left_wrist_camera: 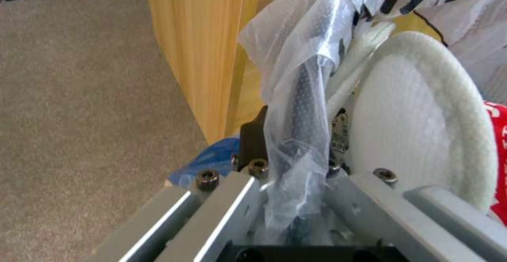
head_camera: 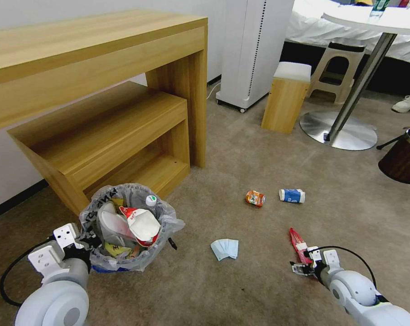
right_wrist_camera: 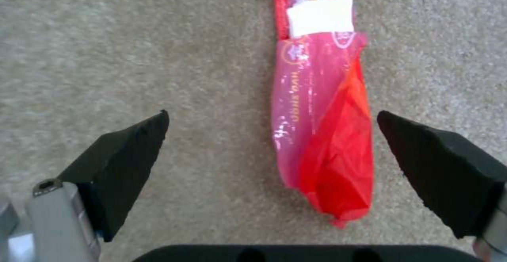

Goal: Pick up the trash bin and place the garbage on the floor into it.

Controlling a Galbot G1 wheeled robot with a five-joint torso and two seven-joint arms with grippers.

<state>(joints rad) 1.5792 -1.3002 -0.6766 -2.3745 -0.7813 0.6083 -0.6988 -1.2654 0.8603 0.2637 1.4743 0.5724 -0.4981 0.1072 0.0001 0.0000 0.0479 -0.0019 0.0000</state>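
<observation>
Your right gripper (right_wrist_camera: 272,147) stands spread astride the red wrapper (right_wrist_camera: 322,135) on the carpet (right_wrist_camera: 132,56) at lower right; centre, lower squarely, then pinch, while your left gripper (left_wrist_camera: 296,163) clamps the bin (head_camera: 127,222) rim lower left.

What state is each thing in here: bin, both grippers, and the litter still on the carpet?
Trash bin: upright, part-filled, rim clamped by the left gripper.
Right gripper: open, straddling the red wrapper.
Red wrapper: flat on the carpet, ungripped.
Orange can: crushed, lying down.
Blue-white cup: on its side.
Tissue: flat.
</observation>
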